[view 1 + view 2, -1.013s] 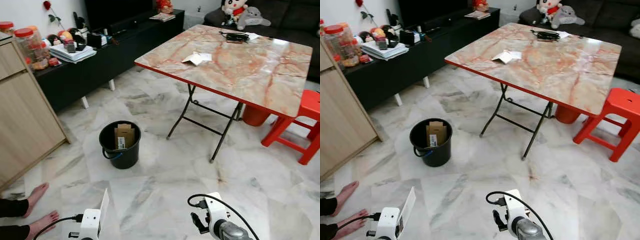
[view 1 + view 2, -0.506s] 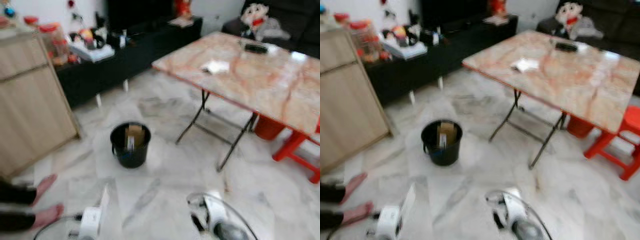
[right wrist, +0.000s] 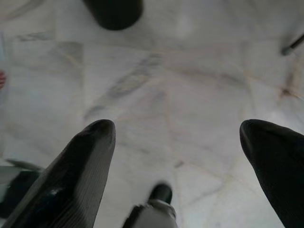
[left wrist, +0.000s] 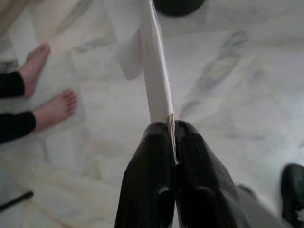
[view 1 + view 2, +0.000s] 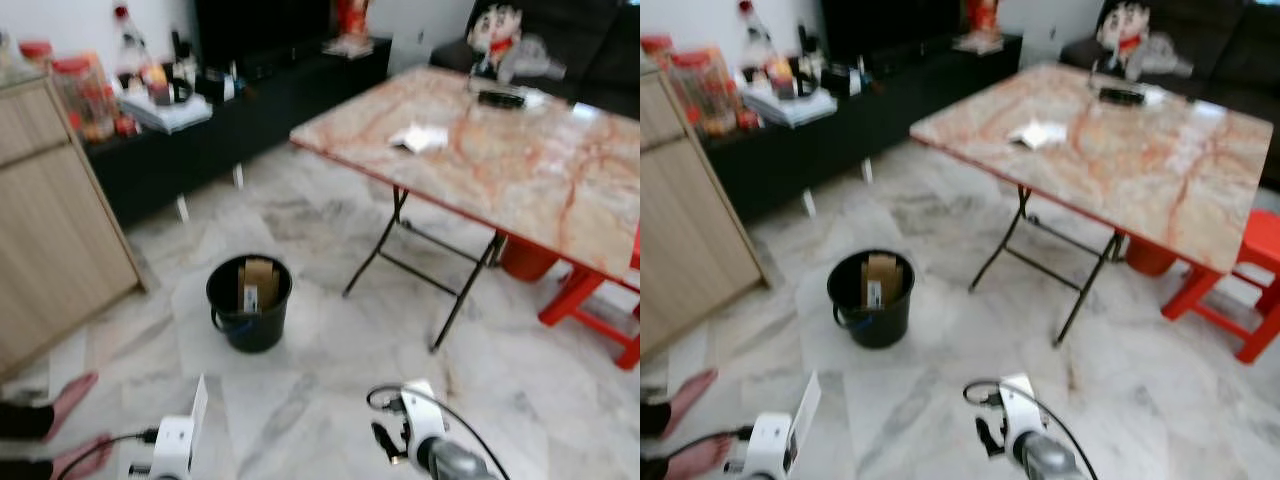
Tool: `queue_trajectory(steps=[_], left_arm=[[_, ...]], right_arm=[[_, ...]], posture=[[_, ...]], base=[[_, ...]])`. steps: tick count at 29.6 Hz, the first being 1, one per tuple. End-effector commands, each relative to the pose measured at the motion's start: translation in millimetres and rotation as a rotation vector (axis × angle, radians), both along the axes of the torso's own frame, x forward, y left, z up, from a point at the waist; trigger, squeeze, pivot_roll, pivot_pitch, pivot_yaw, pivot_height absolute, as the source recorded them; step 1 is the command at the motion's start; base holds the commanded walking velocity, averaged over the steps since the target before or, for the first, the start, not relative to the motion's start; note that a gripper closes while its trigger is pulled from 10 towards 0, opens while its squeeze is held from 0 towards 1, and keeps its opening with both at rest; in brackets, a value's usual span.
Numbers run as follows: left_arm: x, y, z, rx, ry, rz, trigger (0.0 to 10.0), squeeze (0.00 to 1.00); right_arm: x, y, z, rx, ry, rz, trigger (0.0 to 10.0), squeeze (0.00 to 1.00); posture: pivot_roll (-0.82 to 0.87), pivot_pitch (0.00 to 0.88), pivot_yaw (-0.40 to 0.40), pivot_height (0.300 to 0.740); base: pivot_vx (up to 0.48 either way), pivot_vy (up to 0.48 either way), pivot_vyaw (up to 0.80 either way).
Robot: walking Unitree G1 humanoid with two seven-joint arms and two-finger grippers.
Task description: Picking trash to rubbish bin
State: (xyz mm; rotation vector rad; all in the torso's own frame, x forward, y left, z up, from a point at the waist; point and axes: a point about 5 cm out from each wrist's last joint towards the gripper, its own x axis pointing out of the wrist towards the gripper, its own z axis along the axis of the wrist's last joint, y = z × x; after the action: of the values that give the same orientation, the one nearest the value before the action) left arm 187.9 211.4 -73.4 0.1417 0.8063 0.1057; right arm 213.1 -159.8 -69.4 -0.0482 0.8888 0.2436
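The left gripper (image 4: pixel 172 142) hung low over the marble floor (image 5: pixel 330 370), its two black fingers (image 4: pixel 149 180) pinched tight on a thin white card (image 4: pixel 154 76), flat and stiff, seen edge-on. The right gripper (image 3: pixel 178 156) hung beside it with fingers spread wide, holding nothing. Ahead on the floor stood a black bin (image 5: pixel 249 303) with brown cardboard (image 5: pixel 257 283) upright inside. Right of the bin stood a folding table (image 5: pixel 500 150) with white paper (image 5: pixel 418 137) on it, and a red stool (image 5: pixel 600 300). A person's bare feet (image 4: pixel 52 107) lay near the left gripper.
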Motion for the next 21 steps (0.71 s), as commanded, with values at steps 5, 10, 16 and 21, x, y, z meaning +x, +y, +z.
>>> queue_trajectory(steps=[5,10,16,21], left_arm=[[-2.9,-5.7,-2.9,-0.012,0.017,-0.004,10.0,0.00],[-2.9,-6.2,-3.0,-0.013,0.016,-0.004,10.0,0.00],[-2.5,-6.8,-2.8,-0.013,0.014,-0.003,10.0,0.00],[-2.6,-6.0,-2.8,-0.013,0.015,-0.001,10.0,0.00]], right_arm=[[-1.8,-6.8,-0.7,-0.027,0.006,0.008,10.0,0.00],[-2.0,-6.5,-0.8,-0.021,0.006,0.000,10.0,0.00],[-1.9,-6.3,-0.7,-0.012,0.003,-0.013,10.0,0.00],[-0.2,-4.9,0.2,-0.003,0.000,-0.015,10.0,0.00]], posture=[[-0.02,0.000,-0.038,0.740],[-0.02,0.000,-0.040,0.740],[-0.02,0.000,-0.042,0.740],[-0.01,0.000,-0.043,0.740]], base=[[0.299,0.000,0.29],[0.299,0.000,0.64],[0.303,0.000,0.00],[0.304,0.000,0.00]])
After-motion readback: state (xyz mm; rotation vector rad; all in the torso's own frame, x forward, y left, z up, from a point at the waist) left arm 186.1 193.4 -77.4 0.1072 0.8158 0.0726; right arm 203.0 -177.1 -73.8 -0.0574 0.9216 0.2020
